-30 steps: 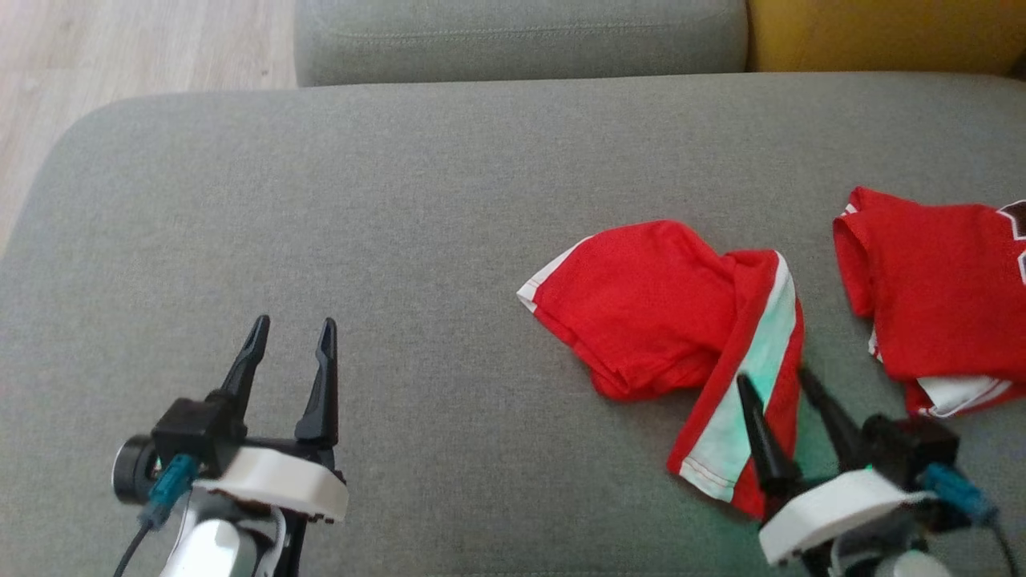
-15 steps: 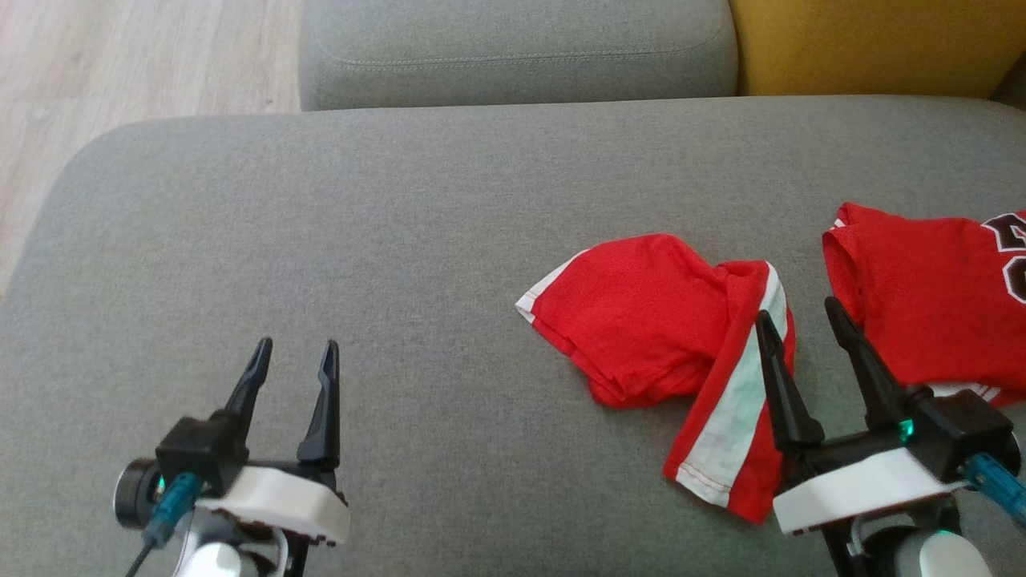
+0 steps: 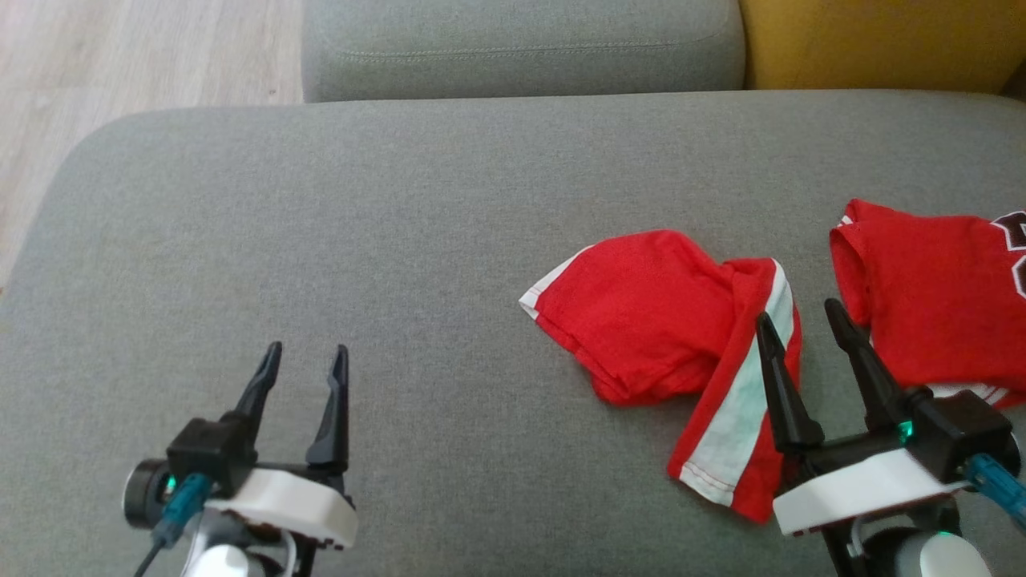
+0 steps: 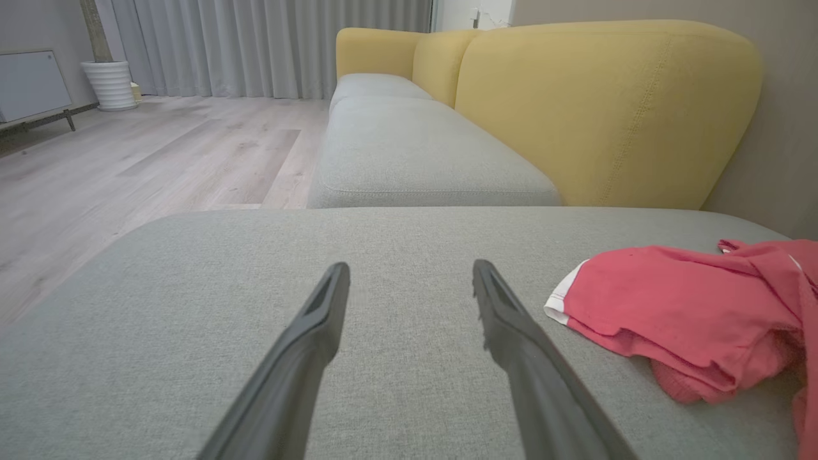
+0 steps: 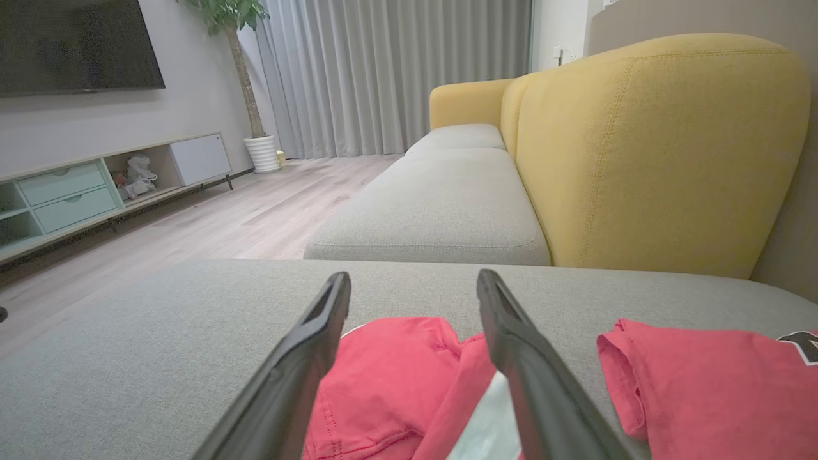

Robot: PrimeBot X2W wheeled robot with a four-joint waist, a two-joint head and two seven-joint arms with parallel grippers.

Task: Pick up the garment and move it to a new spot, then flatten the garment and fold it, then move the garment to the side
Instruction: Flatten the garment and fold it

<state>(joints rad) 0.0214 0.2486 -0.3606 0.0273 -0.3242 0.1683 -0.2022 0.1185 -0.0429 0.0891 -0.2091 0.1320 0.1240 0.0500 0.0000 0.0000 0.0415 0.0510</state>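
Observation:
A crumpled red garment with white side stripes (image 3: 673, 336) lies on the grey sofa seat (image 3: 361, 240), right of centre. It shows at the right of the left wrist view (image 4: 677, 313) and under the fingers in the right wrist view (image 5: 396, 370). My right gripper (image 3: 801, 312) hovers open just above its striped right edge, holding nothing. My left gripper (image 3: 309, 353) is open over bare cushion at the lower left, well apart from the garment. A second red garment with dark lettering (image 3: 938, 296) lies folded at the far right, also in the right wrist view (image 5: 709, 377).
A second grey seat cushion (image 3: 521, 44) adjoins the far edge, with a yellow backrest (image 3: 882, 40) at the upper right. Wooden floor (image 3: 120, 56) lies beyond the seat's rounded left edge. Bare cushion spreads across the left and centre.
My right gripper rose and shifted right, from over the striped strip to its right edge, then held still. The camera view shifted slightly. The garments lie as before.

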